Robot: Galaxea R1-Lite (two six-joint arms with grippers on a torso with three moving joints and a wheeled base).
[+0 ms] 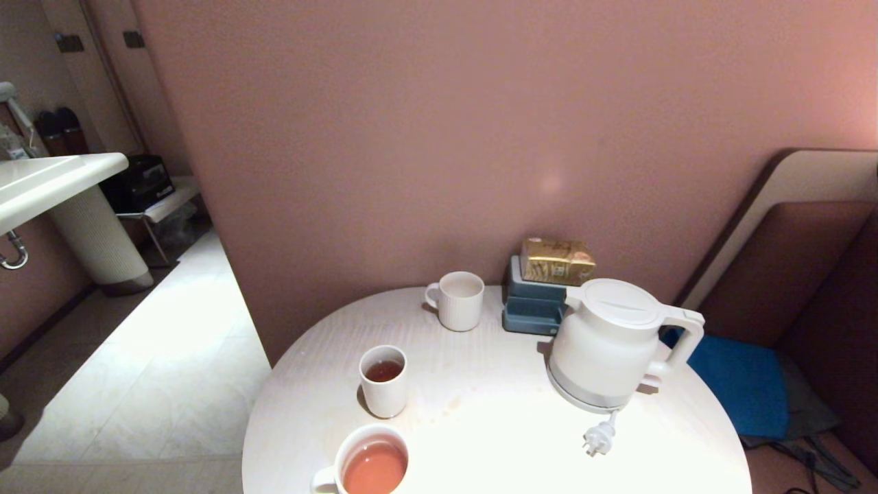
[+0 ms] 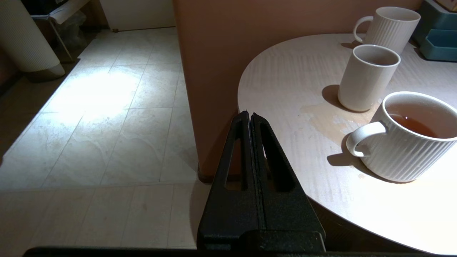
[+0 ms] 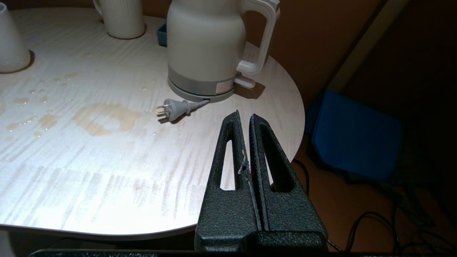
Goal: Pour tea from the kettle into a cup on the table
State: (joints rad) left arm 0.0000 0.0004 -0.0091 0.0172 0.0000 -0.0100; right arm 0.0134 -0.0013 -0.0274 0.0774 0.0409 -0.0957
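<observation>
The round white table (image 1: pixel 480 412) carries everything. The kettle (image 1: pixel 607 343) stands upright on the table's right side, lid on, its plug (image 1: pixel 598 439) lying just in front. Left of the kettle, near the middle-left, the cup (image 1: pixel 384 381) holds a little dark tea (image 1: pixel 383 371). The left gripper (image 2: pixel 249 115) hangs off the table's left edge, fingers pressed together, holding nothing. The right gripper (image 3: pixel 244 115) hovers near the kettle, likewise closed and empty.
</observation>
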